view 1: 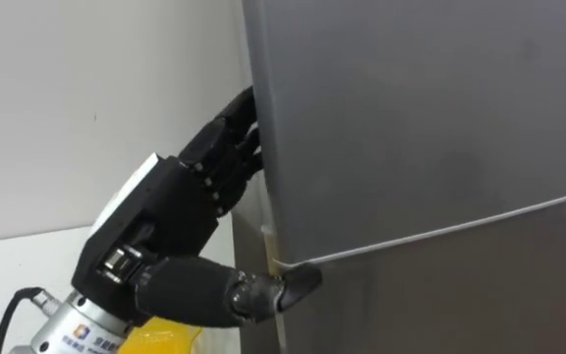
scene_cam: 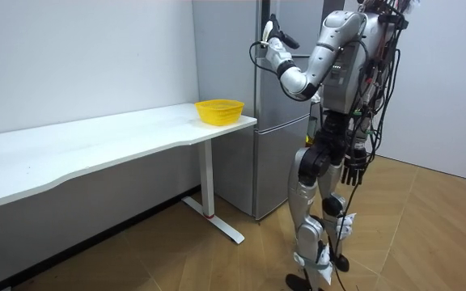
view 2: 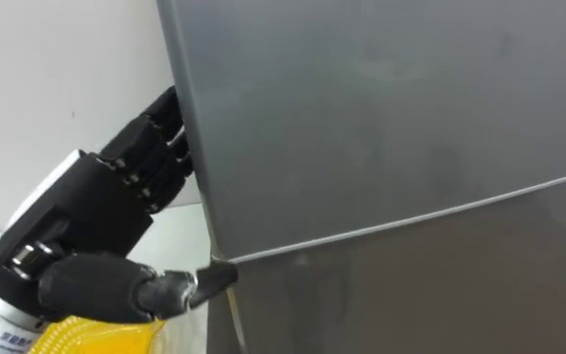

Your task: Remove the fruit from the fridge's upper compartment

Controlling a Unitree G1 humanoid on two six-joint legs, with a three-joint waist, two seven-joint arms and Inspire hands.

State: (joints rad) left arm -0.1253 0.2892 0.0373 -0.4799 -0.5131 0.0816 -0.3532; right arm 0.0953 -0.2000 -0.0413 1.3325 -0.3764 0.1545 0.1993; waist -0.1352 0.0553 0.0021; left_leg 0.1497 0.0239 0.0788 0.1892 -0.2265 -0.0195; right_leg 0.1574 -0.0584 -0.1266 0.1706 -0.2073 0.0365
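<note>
Left hand (view 1: 165, 211) comes in from 8 o'clock. Its fingers (view 1: 232, 147) hook round the left edge of the grey metal upper fridge door (view 1: 411, 118), tips hidden behind it. The thumb tip is on the seam above the grey lower door (view 1: 460, 305). The upper door is shut. The round yellow mesh basket (view 1: 170, 339) is at 7 o'clock. The room view adds the robot standing at the fridge, the white table (scene_cam: 95, 145) carrying the basket, and the right hand (scene_cam: 354, 171) hanging by the thigh, fingers loose.
</note>
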